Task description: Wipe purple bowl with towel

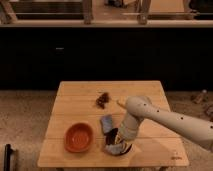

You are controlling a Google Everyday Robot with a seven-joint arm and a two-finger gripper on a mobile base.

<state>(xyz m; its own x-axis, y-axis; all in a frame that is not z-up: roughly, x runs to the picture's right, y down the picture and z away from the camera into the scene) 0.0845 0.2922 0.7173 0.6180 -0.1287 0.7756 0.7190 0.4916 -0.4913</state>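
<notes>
The tool [117, 142] is low over the purple bowl [119, 148], near the front edge of the wooden surface [150, 90], and it is mostly buried: the pale forearm and wrist of the arm [165, 117] come in from the right and cover it from above. How it stands, and whether it has hold of anything, cannot be told from here.

Only a dark crescent of the purple bowl shows, at the front and left, under the wrist; its inside is hidden. A scrap of pale blue-grey cloth, the towel [111, 149], peeks out at the bowl's left rim, right against the tool. Whether it is pressed into the bowl or just lying on the rim is unclear.

Just behind and left of the bowl lies a small blue-grey object [106, 123], just clear of the wrist; what it is cannot be made out. Left of it sits an orange bowl [79, 137], fully in view and well apart from the arm. Toward the back of the surface is a small dark brown clump [103, 99], too blurred to identify.

A faint dark mark sits near the surface's front right corner, too small to read. The arm is cut off by the right edge.
</notes>
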